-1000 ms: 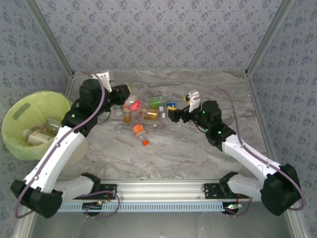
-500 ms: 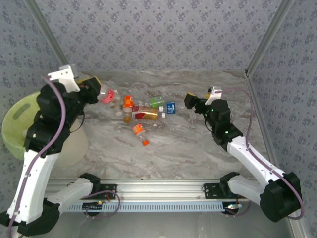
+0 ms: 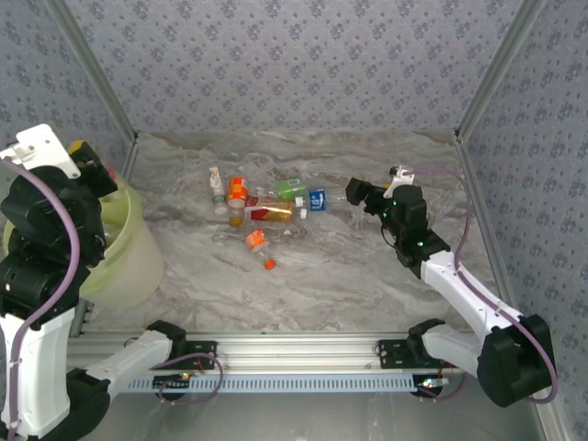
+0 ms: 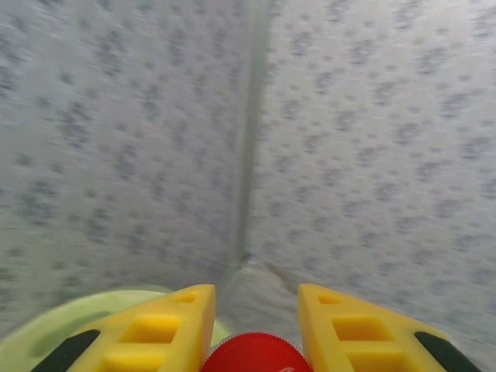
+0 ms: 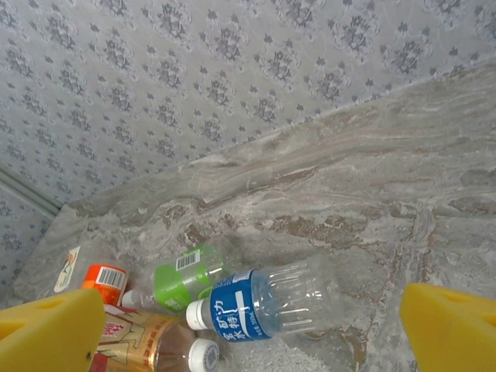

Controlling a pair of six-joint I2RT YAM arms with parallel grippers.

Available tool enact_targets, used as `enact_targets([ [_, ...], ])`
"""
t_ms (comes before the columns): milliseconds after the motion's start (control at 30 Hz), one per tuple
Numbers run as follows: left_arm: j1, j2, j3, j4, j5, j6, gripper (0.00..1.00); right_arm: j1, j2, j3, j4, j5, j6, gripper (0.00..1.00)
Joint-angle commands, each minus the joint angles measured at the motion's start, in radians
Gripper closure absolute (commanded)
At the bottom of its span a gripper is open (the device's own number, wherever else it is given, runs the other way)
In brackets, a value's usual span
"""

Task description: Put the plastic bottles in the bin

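The bin (image 3: 136,241) stands at the left, its inside hidden behind the left arm. The left gripper (image 4: 253,310) hangs over its rim, jaws narrow — clamped on a bottle with a red end (image 4: 253,355). The right gripper (image 3: 353,191) gapes wide, holding nothing, near the blue-labelled bottle (image 5: 256,304). The other plastic bottles (image 3: 262,209) lie clustered mid-table — a grey marbled table (image 3: 349,276) enclosed by patterned walls (image 3: 294,64).
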Motion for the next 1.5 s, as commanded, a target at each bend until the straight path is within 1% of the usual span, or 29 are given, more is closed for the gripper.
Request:
enact_targets([
  [0,0.024,0.046,-0.023,0.058,-0.338,0.167,1.00,-0.001,0.019,0.053,-0.010,-0.040,0.009,0.00],
  [33,0.056,0.050,-0.044,0.071,-0.370,0.182,1.00,0.000,0.024,0.057,-0.014,-0.044,0.008,0.00],
  [67,0.095,0.049,-0.056,0.044,-0.354,0.148,1.00,0.001,0.028,0.059,-0.017,-0.045,0.006,0.00],
  [133,0.225,0.036,-0.069,-0.083,-0.218,-0.017,1.00,0.002,0.034,0.062,-0.023,-0.044,0.002,0.00],
  [167,0.287,0.024,-0.092,-0.112,-0.157,-0.068,1.00,0.003,0.036,0.064,-0.027,-0.043,0.001,0.00],
  [300,0.475,0.019,-0.201,-0.126,-0.028,-0.129,1.00,0.005,0.040,0.074,-0.047,-0.035,-0.009,0.00],
  [400,0.635,0.052,-0.241,-0.170,0.122,-0.192,1.00,0.006,0.044,0.091,-0.076,-0.033,-0.021,0.00],
  [433,0.675,0.061,-0.258,-0.173,0.139,-0.209,1.00,0.006,0.045,0.096,-0.085,-0.034,-0.027,0.00],
  [467,0.699,0.068,-0.279,-0.172,0.134,-0.224,1.00,0.009,0.046,0.096,-0.091,-0.033,-0.028,0.00],
  [500,0.710,0.074,-0.295,-0.169,0.117,-0.235,0.94,0.009,0.046,0.096,-0.093,-0.033,-0.028,0.00],
  [533,0.713,0.082,-0.313,-0.165,0.089,-0.242,0.82,0.010,0.046,0.095,-0.093,-0.031,-0.026,0.00],
  [567,0.713,0.093,-0.324,-0.168,0.070,-0.248,0.72,0.012,0.047,0.093,-0.093,-0.031,-0.026,0.00],
  [600,0.713,0.101,-0.328,-0.175,0.063,-0.255,0.66,0.014,0.049,0.094,-0.095,-0.033,-0.025,0.00],
  [733,0.713,0.118,-0.327,-0.176,0.081,-0.267,0.33,0.019,0.062,0.104,-0.109,-0.033,-0.026,0.00],
  [833,0.713,0.110,-0.311,-0.165,0.135,-0.260,0.16,0.024,0.076,0.120,-0.125,-0.034,-0.031,0.00],
  [900,0.713,0.103,-0.299,-0.165,0.184,-0.262,0.10,0.027,0.085,0.126,-0.128,-0.031,-0.034,0.00],
  [933,0.713,0.098,-0.295,-0.165,0.211,-0.264,0.06,0.031,0.092,0.131,-0.132,-0.030,-0.035,0.00],
  [1033,0.713,0.072,-0.294,-0.155,0.314,-0.268,0.01,0.035,0.122,0.150,-0.155,-0.022,-0.038,0.00],
  [1100,0.713,0.043,-0.308,-0.130,0.420,-0.263,0.01,0.039,0.147,0.167,-0.175,-0.018,-0.041,0.00],
  [1267,0.713,-0.034,-0.329,-0.048,0.739,-0.259,0.01,0.057,0.211,0.209,-0.221,-0.022,-0.056,0.00],
  [1333,0.713,-0.042,-0.319,-0.037,0.861,-0.272,0.01,0.065,0.232,0.223,-0.238,-0.016,-0.057,0.00],
  [1467,0.700,-0.030,-0.304,-0.013,1.110,-0.322,0.00,0.089,0.265,0.221,-0.221,-0.050,-0.071,0.00],
])
